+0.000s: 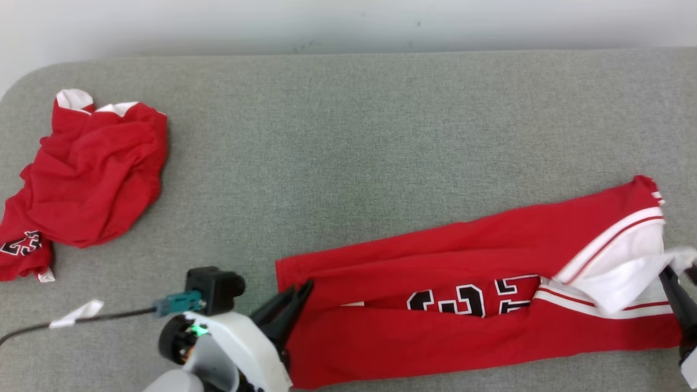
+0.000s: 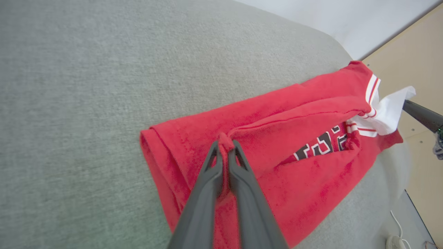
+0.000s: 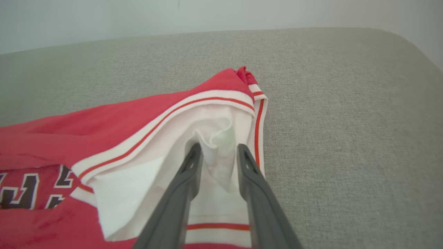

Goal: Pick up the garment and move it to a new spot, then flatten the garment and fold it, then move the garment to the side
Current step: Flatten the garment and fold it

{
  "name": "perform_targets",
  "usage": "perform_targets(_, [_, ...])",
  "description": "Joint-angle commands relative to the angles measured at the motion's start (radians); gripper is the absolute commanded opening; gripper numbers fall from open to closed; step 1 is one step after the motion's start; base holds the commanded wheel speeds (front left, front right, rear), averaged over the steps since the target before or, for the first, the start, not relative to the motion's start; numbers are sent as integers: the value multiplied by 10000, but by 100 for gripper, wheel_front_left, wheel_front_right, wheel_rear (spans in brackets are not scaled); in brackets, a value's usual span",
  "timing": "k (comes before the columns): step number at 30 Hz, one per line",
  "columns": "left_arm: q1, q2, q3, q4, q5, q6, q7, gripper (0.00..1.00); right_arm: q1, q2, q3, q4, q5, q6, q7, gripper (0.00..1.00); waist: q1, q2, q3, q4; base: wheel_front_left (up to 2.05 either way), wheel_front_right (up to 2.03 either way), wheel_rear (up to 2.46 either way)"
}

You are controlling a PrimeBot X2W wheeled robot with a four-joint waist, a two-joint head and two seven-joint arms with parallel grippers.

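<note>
The garment (image 1: pixel 463 256) is a red jersey with white trim and black numbers, lying in a long narrow strip across the grey padded surface (image 1: pixel 354 136). At its left end my left gripper (image 1: pixel 304 289) is shut, pinching a small ridge of the red hem (image 2: pixel 226 143). Over at the right end, my right gripper (image 1: pixel 665 275) has its jaws apart with bunched white lining (image 3: pixel 218 138) between the fingers (image 3: pixel 188 173). That end of the garment (image 3: pixel 121 121) is lifted slightly, and the white flap also shows in the left wrist view (image 2: pixel 391 107).
A second crumpled red garment (image 1: pixel 92 179) lies at the far left. A dark cable with a white tag (image 1: pixel 76 313) runs along the front left. A pale wall borders the back; beyond the surface's right edge are a light wooden panel wall and a grey floor.
</note>
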Motion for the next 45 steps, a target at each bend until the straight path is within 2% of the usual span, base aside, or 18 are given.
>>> perform_targets(1, [127, 139, 75, 75, 307, 88, -280, 100, 128, -98, -114, 81, -36, -5, -20, 100, 1, 0, -72, -30, 0, 0, 0])
perform_targets(6, [487, 289, 220, 271, 1158, 423, -1670, 100, 542, -277, -689, -14, 204, -5, 136, 100, 1, 0, -288, -84, 0, 0, 0])
perform_targets(12, [1169, 311, 514, -73, 2606, 1295, -3770, 100, 80, 76, -1447, -296, -266, -5, 733, 100, 1, 0, -460, -207, 0, 0, 0])
perform_targets(15, [1460, 69, 622, -131, 3424, 1770, -4044, 100, -260, 443, -1328, -121, -857, -5, 1444, 100, 1, 0, -485, -137, 0, 0, 0])
perform_targets(18, [1539, -496, 804, -388, 4164, 1949, -4100, 100, -635, 781, -1340, 220, -1568, -6, 2009, 100, 1, 0, -441, 69, 0, 0, 0])
perform_targets(22, [1841, -1304, 1161, -435, 4939, 1787, -4092, 100, -1007, 1216, -1365, 907, -2386, -5, 2342, 100, 1, 0, -362, 325, 0, 0, 0])
perform_targets(24, [1890, -1455, 1287, -356, 5127, 1731, -4093, 100, -1109, 1303, -1349, 1133, -2554, -5, 2360, 100, 1, 0, -347, 364, 0, 0, 0])
perform_targets(25, [1995, -1828, 1556, -279, 5345, 1617, -4095, 100, -1251, 1439, -1319, 1663, -2927, -6, 2369, 100, 1, 0, -321, 422, 0, 0, 0])
perform_targets(33, [2313, -2594, 2670, -9, 5966, 1009, -4097, 100, -1791, 1704, -1410, 3369, -3689, -12, 2091, 100, 1, 0, -306, 559, 0, 0, 0])
perform_targets(38, [2402, -2975, 3256, 58, 6292, 537, -4097, 100, -2083, 1728, -1233, 4142, -3497, -14, 2240, 100, 1, 0, -279, 628, 0, 0, 0])
perform_targets(45, [2462, -3346, 3739, 252, 6669, -85, -4098, 100, -1854, 1757, 21, 4694, -1925, 38, 3327, 100, 1, 0, -202, 890, 0, 0, 0])
